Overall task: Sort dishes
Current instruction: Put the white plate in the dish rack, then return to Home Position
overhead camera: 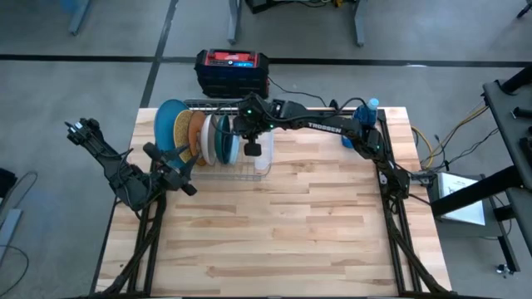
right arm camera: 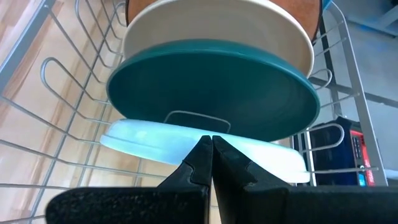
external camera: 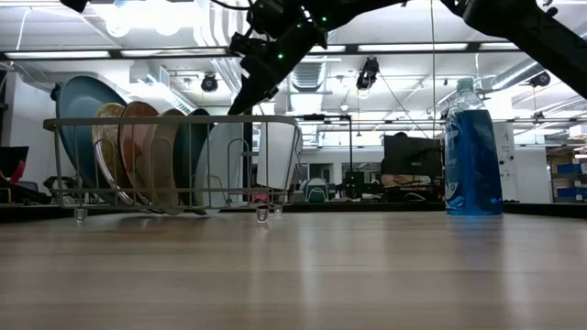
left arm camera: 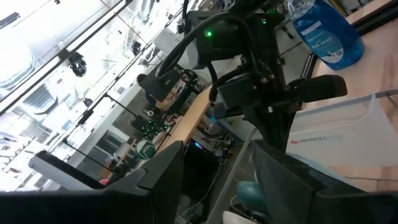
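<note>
Several round plates stand on edge in a wire dish rack (overhead camera: 218, 164) at the table's far left: large mid-blue (overhead camera: 169, 124), gold speckled (overhead camera: 183, 133), beige-grey (right arm camera: 217, 25), dark teal-green (right arm camera: 211, 87) and small pale blue (right arm camera: 149, 140). Their lower rims sit between the rack's wires (external camera: 174, 197). My right gripper (right arm camera: 211, 142) is shut, right above the pale blue plate's upper rim, and reaches down into the rack (external camera: 249, 92). My left gripper (overhead camera: 183, 168) is open and empty at the table's left edge beside the rack; its fingers show in the left wrist view (left arm camera: 217, 180). My right gripper's shut fingertips (right arm camera: 202, 146) point down at the top rim of the pale blue plate (right arm camera: 180, 140). I cannot tell whether they touch it. The plate stands on edge in the rack, in front of the dark teal-green plate.
A clear plastic cup (overhead camera: 263, 156) stands at the rack's right end. A blue bottle (overhead camera: 366, 116) stands at the table's far right. A black and red box (overhead camera: 233, 71) sits beyond the far edge. Bare wood (overhead camera: 274, 232) fills the table's near half.
</note>
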Motion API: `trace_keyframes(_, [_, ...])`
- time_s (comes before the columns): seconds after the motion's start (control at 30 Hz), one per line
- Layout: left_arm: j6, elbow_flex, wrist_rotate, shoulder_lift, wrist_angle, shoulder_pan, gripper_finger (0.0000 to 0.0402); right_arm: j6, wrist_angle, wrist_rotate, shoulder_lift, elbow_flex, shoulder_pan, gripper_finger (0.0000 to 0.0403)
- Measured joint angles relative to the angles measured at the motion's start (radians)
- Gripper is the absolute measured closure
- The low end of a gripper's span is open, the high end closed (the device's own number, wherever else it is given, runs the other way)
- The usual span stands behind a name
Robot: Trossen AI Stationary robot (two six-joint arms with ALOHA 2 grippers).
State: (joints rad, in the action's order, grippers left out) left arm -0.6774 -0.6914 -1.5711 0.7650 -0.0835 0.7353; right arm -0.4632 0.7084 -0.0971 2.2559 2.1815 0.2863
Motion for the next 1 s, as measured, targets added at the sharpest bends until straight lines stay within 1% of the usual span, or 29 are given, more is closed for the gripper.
trace_keyframes(0.13, [0.040, 0.000, 0.000, 0.000, 0.000, 0.000, 0.0219, 0.011, 0.014, 0.002, -0.014, 0.000, 0.001, 0.0403])
trace_keyframes(0.2, [0.094, 0.000, 0.001, 0.001, 0.000, 0.000, 0.0219, 0.012, 0.035, 0.002, -0.024, 0.000, 0.001, 0.0403])
trace_keyframes(0.27, [0.121, 0.000, 0.025, 0.001, 0.000, 0.000, 0.0219, 0.022, 0.065, 0.001, -0.040, -0.002, 0.001, 0.0403])
trace_keyframes(0.33, [0.122, 0.000, 0.086, 0.001, 0.000, 0.000, 0.0219, 0.025, 0.076, -0.003, -0.059, -0.013, 0.002, 0.0403])
trace_keyframes(0.4, [0.122, 0.000, 0.177, -0.002, 0.000, 0.000, 0.0219, 0.025, 0.083, -0.014, -0.075, -0.026, 0.000, 0.0403])
trace_keyframes(0.5, [0.122, 0.000, 0.310, -0.013, 0.003, -0.011, 0.0219, 0.024, 0.092, -0.085, -0.101, -0.067, -0.004, 0.0403])
trace_keyframes(0.57, [0.122, 0.000, 0.325, -0.021, 0.005, -0.022, 0.0221, 0.024, 0.088, -0.134, -0.132, -0.109, -0.007, 0.0403])
trace_keyframes(0.63, [0.131, 0.000, 0.329, -0.030, 0.005, -0.034, 0.0225, 0.022, 0.071, -0.154, -0.171, -0.167, -0.015, 0.0403])
trace_keyframes(0.7, [0.144, 0.000, 0.356, -0.035, -0.002, -0.043, 0.0228, 0.026, 0.034, -0.155, -0.228, -0.251, -0.022, 0.0403])
trace_keyframes(0.8, [0.165, 0.000, 0.415, -0.039, -0.028, -0.061, 0.0233, 0.042, -0.081, -0.154, -0.341, -0.418, -0.036, 0.0403])
trace_keyframes(0.9, [0.205, 0.000, 0.433, -0.043, -0.056, -0.100, 0.0239, 0.063, -0.214, -0.152, -0.478, -0.606, -0.053, 0.0403])
trace_keyframes(0.93, [0.225, 0.000, 0.459, -0.044, -0.066, -0.117, 0.0240, 0.070, -0.276, -0.148, -0.520, -0.670, -0.060, 0.0403])
trace_keyframes(0.97, [0.234, 0.000, 0.512, -0.046, -0.077, -0.139, 0.0242, 0.071, -0.342, -0.148, -0.560, -0.737, -0.068, 0.0403])
trace_keyframes(1.0, [0.236, 0.001, 0.589, -0.046, -0.078, -0.166, 0.0243, 0.071, -0.413, -0.147, -0.596, -0.802, -0.076, 0.0403])
